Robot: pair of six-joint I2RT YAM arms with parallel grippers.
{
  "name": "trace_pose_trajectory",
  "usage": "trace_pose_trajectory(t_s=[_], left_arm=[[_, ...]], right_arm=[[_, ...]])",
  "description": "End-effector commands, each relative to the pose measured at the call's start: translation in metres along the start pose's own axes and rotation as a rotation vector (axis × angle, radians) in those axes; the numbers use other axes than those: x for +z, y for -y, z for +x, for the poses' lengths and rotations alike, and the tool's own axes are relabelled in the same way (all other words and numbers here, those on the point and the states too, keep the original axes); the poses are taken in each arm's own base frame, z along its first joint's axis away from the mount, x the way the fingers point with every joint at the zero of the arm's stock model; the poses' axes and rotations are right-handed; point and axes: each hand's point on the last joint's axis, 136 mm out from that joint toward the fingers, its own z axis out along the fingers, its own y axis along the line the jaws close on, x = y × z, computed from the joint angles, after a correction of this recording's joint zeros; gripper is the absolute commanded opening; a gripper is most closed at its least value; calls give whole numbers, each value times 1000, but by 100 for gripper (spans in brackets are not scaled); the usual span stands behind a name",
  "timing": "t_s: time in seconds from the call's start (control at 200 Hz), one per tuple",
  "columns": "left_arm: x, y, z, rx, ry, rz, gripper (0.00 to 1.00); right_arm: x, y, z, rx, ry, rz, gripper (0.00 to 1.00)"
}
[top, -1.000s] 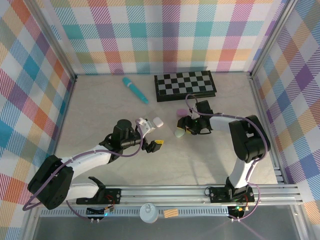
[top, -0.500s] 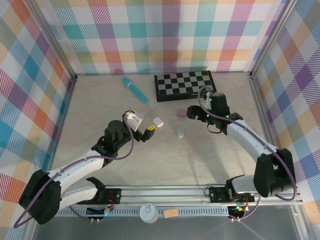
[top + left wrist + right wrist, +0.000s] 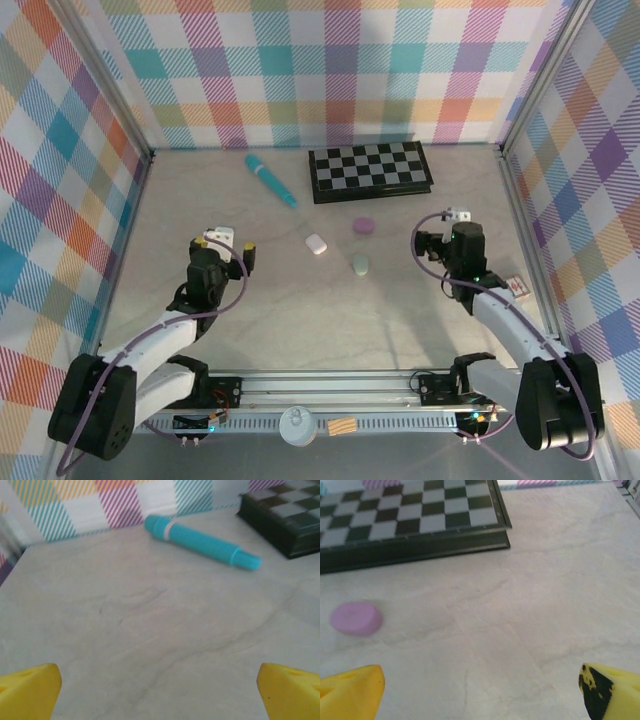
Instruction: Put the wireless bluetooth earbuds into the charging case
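Both arms are clear of the work. The left gripper (image 3: 224, 243), at left centre of the overhead frame, is standing wide and holding nothing. The right gripper (image 3: 480, 695) is also gaping wide and empty.

The earbud parts are lying apart in the middle of the overhead frame: a white piece (image 3: 316, 243), a pink piece (image 3: 363, 227) up and to its right, and a pale green piece (image 3: 360, 263) below that. Which is bud and which is case is too small to tell.

The right arm is drawing back. In any later pick it should be centring the pink piece in the open gripper, descending straight and closing gently, since something so small and smooth is likely to slip away.
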Motion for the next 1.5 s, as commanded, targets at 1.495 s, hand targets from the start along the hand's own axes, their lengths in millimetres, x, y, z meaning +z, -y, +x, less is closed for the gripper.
trace_pose_trajectory(t_s=[1.495], left_arm=[[83,-32,31,-232,-43,-6,100]], right_arm=[[74,22,14,24,111,-115,99]])
